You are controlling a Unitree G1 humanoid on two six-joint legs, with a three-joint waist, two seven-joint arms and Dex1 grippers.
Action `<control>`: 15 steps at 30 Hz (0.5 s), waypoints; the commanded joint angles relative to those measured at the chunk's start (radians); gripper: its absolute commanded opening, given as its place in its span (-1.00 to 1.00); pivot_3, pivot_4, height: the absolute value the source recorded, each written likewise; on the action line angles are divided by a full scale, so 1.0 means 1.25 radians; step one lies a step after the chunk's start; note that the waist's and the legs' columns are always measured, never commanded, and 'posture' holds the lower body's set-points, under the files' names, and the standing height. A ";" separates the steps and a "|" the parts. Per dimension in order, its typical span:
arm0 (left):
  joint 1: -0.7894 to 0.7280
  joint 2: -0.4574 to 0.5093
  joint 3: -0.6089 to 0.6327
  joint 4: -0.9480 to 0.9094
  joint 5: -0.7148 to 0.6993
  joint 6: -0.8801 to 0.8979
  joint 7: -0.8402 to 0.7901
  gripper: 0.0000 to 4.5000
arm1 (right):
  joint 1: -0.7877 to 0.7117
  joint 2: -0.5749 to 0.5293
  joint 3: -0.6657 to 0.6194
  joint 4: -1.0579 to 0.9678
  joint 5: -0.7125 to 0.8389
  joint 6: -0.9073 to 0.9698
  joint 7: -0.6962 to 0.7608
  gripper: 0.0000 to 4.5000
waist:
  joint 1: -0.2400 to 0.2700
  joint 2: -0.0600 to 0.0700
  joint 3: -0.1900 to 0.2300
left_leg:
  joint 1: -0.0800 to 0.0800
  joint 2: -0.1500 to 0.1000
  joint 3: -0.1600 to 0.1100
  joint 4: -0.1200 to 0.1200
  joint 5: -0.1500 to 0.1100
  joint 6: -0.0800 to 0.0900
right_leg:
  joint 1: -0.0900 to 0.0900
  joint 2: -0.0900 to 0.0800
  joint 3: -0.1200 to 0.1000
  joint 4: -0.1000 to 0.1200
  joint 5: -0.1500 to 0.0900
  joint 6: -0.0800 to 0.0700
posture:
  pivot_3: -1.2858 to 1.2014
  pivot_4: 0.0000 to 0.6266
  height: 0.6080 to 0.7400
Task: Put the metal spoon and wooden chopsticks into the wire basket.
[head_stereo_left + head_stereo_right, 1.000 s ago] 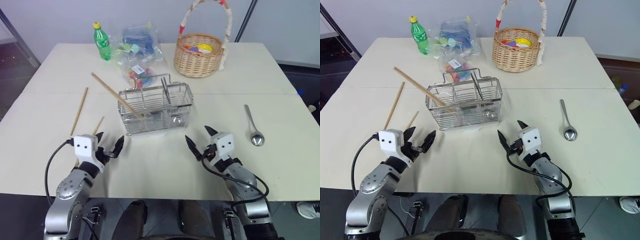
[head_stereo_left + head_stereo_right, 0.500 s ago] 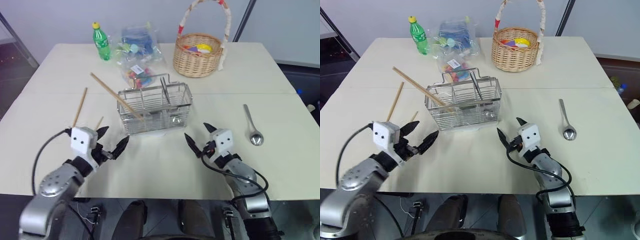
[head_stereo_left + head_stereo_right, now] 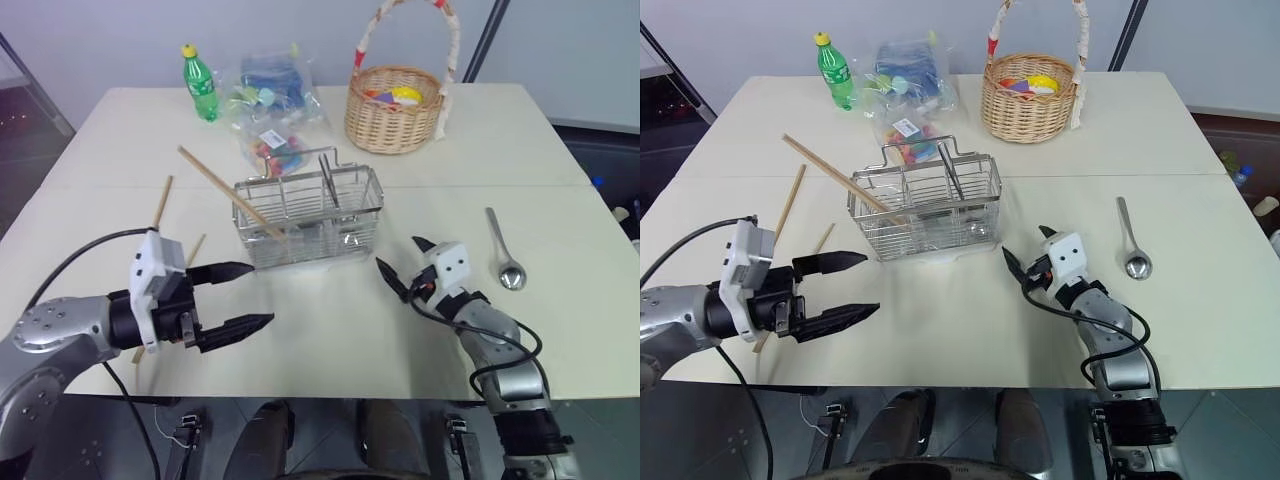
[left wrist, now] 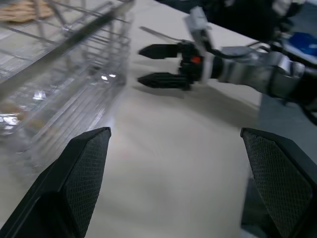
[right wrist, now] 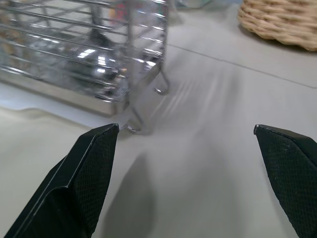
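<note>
Two grippers sit in front of you, both with fingers spread wide and nothing between them. Your left gripper (image 3: pixel 238 296) hangs above the table's near left part, pointing across toward three o'clock, its black fingers (image 3: pixel 222 271) well apart. Your right gripper (image 3: pixel 402 262) hovers low over the table at about four o'clock from the wire basket (image 3: pixel 308 216), pointing toward ten o'clock at the basket's near right corner (in the right wrist view its feet and grid wall show between the fingers, close but not touching). The basket stands upright near the middle of the table (image 3: pixel 330 340). One wooden chopstick (image 3: pixel 228 192) leans out of the basket's left compartment, its free end rising toward ten o'clock; a darker flat metal utensil (image 3: pixel 327 179) stands tilted in the middle part. Another chopstick (image 3: pixel 161 201) lies flat on the table at nine o'clock from the basket, well apart from it, and a third (image 3: pixel 196 249) pokes out just beyond your left gripper's body, mostly hidden by it. The metal spoon (image 3: pixel 503 253) lies on the table at three o'clock from the basket, bowl toward you, just beside your right gripper but not touching it. Farther back, at twelve o'clock, stand a wicker basket (image 3: pixel 396 104), a clear bag of coloured bits (image 3: pixel 272 105) and a green bottle (image 3: pixel 202 84).
</note>
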 commanded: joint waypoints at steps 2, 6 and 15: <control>-0.022 -0.004 -0.035 0.033 0.049 -0.053 -0.045 0.96 | -0.042 -0.044 -0.080 -0.083 0.051 0.115 -0.020 1.00 | 0.001 0.000 0.000 | 0.000 0.000 0.000 0.000 0.000 0.000 | 0.000 0.000 0.000 0.000 0.000 0.000 | 0.03 -0.52 1.00; -0.037 -0.019 -0.069 0.068 0.091 -0.094 -0.074 0.96 | -0.090 -0.106 -0.148 -0.115 0.087 0.239 -0.031 1.00 | 0.001 0.000 0.000 | 0.000 0.000 0.001 0.000 0.000 0.000 | -0.001 0.000 0.000 0.000 0.000 0.000 | 0.03 -0.52 1.00; -0.052 -0.071 -0.129 0.084 0.142 -0.147 -0.086 0.96 | -0.224 -0.253 -0.266 -0.051 0.162 0.545 -0.049 1.00 | 0.002 0.000 0.000 | -0.001 0.000 0.001 0.000 0.000 0.001 | -0.001 0.000 0.001 -0.001 0.000 0.000 | 0.03 -0.52 1.00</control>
